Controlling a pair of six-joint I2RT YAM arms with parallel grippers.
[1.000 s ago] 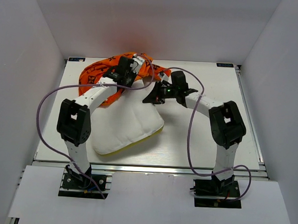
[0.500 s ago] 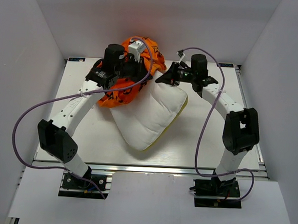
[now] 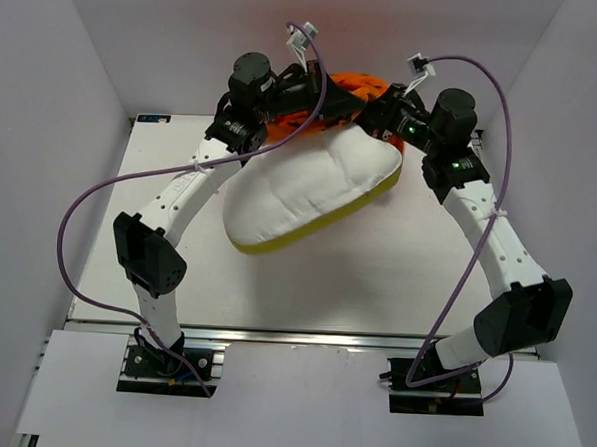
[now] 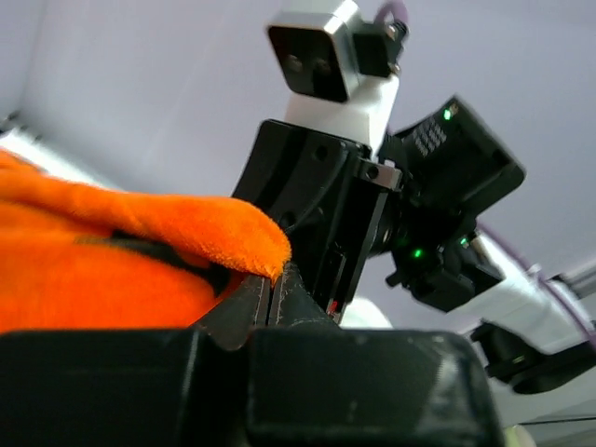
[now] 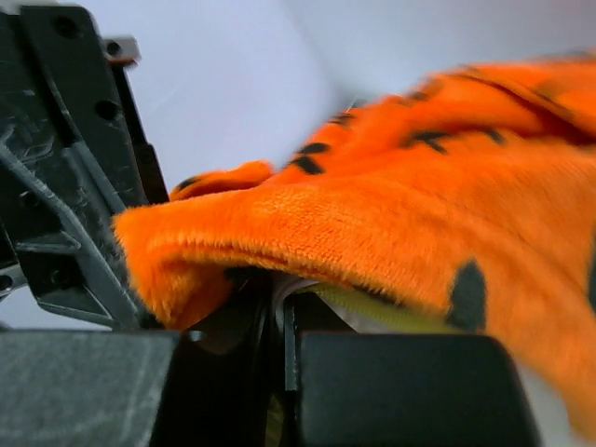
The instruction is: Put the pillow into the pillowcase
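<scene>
Both arms are raised high at the back of the table. The cream-white pillow (image 3: 310, 189) with its yellow band hangs tilted in the air below them, its upper end tucked into the orange pillowcase (image 3: 354, 84). My left gripper (image 3: 320, 96) is shut on a corner of the pillowcase (image 4: 112, 251), the jaws (image 4: 272, 291) pressed together on the fabric's edge. Facing it closely, my right gripper (image 3: 376, 112) is shut on the pillowcase (image 5: 400, 214) too. A strip of the pillow's yellow edge (image 5: 372, 312) shows just under the fabric by those jaws (image 5: 279, 303). Most of the case is hidden behind the grippers.
The white table (image 3: 427, 260) lies below the hanging pillow, enclosed by white walls left, right and behind. Purple cables (image 3: 89, 213) loop out from both arms. The two grippers nearly touch; the other one's black body (image 4: 317, 205) shows in each wrist view.
Both arms have swung up and back. The pillow has come off the table and now hangs from the pillowcase. The grippers have drawn closer together.
</scene>
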